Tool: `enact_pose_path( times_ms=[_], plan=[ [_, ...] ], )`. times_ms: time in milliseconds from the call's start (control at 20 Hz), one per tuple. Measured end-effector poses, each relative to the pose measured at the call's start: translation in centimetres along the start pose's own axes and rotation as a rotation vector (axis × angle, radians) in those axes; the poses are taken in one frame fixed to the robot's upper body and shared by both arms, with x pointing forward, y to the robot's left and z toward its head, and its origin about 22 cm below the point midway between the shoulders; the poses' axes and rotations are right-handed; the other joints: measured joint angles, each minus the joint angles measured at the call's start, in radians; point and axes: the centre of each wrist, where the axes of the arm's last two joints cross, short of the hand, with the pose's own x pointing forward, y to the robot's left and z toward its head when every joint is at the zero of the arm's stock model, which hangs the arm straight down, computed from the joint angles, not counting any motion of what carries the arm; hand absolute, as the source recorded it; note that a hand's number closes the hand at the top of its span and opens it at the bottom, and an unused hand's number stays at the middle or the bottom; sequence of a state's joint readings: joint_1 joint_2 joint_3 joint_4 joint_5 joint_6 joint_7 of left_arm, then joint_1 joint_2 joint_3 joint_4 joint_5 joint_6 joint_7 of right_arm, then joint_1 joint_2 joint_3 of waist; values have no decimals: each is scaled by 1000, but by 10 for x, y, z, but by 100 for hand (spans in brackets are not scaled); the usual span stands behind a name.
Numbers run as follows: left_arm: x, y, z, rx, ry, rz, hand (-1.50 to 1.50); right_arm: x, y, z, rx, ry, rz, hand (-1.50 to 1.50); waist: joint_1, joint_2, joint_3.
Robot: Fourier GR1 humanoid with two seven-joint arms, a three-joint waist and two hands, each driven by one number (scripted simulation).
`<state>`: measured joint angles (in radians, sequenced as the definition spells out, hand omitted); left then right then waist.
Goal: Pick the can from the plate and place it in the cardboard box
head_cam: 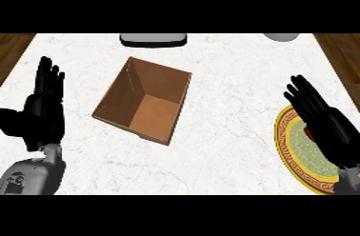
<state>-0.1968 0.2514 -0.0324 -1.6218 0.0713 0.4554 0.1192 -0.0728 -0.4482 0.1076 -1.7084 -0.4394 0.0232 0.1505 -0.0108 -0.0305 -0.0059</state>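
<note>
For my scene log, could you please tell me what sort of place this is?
Probably a kitchen counter: a white marble-look countertop edged by wood flooring, holding an ornate gold-rimmed plate, an open cardboard box and a grey appliance at the back.

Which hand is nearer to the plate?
Right. The right hand is over the plate, fingers straight; the left hand rests at the counter's far left, left of the cardboard box.

Brown box (144,101), gold-rimmed green plate (290,154)
</note>
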Motion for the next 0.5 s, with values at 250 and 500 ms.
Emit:
enact_pose_path(
  times_ms=[250,500],
  plan=[
    [-17,12,8,-80,38,-124,0,31,-51,-6,-135,-185,69,-150,8,24,6],
    [-40,24,21,-170,124,-236,0,37,-111,15,-463,-147,351,-150,-5,41,3]
  ],
)
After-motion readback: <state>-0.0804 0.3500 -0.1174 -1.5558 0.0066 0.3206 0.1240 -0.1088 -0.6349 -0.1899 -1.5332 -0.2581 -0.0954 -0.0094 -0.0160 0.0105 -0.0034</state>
